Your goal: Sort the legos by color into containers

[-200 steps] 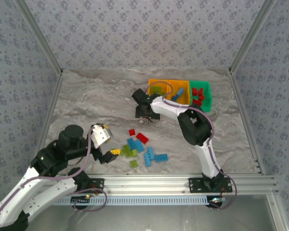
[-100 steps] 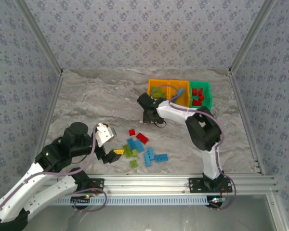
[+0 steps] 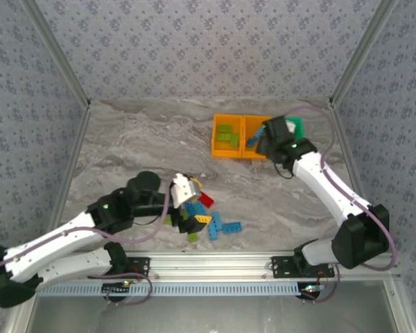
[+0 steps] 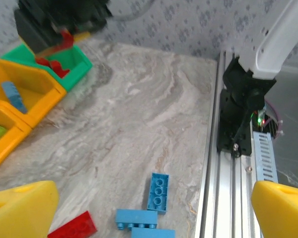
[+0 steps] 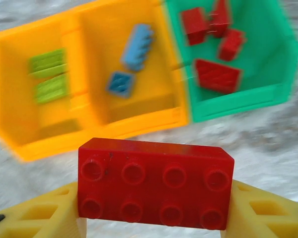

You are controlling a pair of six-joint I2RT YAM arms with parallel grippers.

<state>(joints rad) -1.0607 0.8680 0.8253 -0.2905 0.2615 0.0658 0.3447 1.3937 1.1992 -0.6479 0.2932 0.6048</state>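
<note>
Red brick [image 5: 155,186] sits clamped in the right gripper [image 5: 154,203], one yellow finger pressed against each of its short ends. Its long axis runs straight across the jaws, and its studs face the wrist camera.

From that grip, the green bin [image 5: 238,106] lies ahead and off to the right. It holds several red pieces. Directly ahead is the middle orange bin [image 5: 139,119], which holds two blue pieces. Further left is the other orange bin [image 5: 10,99], which holds lime ones.

From above, the right gripper [image 3: 269,139] hovers about over the seam between the middle bin and the green bin [image 3: 299,125]. The move that counts, as I judge it, is a short sideways shift to the arm's right, so the brick clears the shared wall before it is let go. If it is dropped where it hangs now, it could land among the blue pieces or catch on the rim.

The left gripper [image 3: 197,202] is spread wide and holds nothing. It is high over the loose pile [image 3: 218,225] near the front rail, well apart from the bins. That pile is much nearer to the left arm than to the right arm, so I judge the left arm better placed for the next pick.
</note>
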